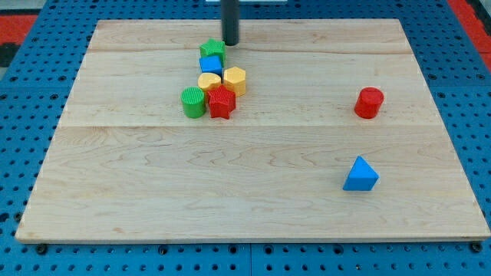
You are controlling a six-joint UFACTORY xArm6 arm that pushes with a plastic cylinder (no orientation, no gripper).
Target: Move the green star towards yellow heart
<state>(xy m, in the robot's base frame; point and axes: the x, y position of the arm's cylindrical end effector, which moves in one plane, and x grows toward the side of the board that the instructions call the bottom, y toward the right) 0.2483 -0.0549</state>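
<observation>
At the view's top, a bit left of the middle, my tip (230,43) comes straight down on the dark rod. There are no fingers on this arm, so nothing can be clenched or released; there is just the rod's end. My tip sits just beside the green star (212,49), at the star's upper right corner. It looks like it is touching the star or very close to it, but I cannot tell which.

The green star is the top block in a small bunch of blocks. Right below it is a blue block (211,64), and the two touch. Below the blue block is the yellow heart (209,81). So the blue block sits between the star and the heart. Just to the right of the heart is a yellow block with flat sides (235,80). Below those two is a red star (222,102). To the left of the red star is a round green block (193,101). All six blocks are packed close together.

Well apart from the bunch, on the view's right, stands a round red block (369,102). Below it, nearer the view's bottom, is a blue triangle (360,175).

All the blocks rest on a light wooden counter (192,192). Around the counter is a blue board full of little holes (23,138).
</observation>
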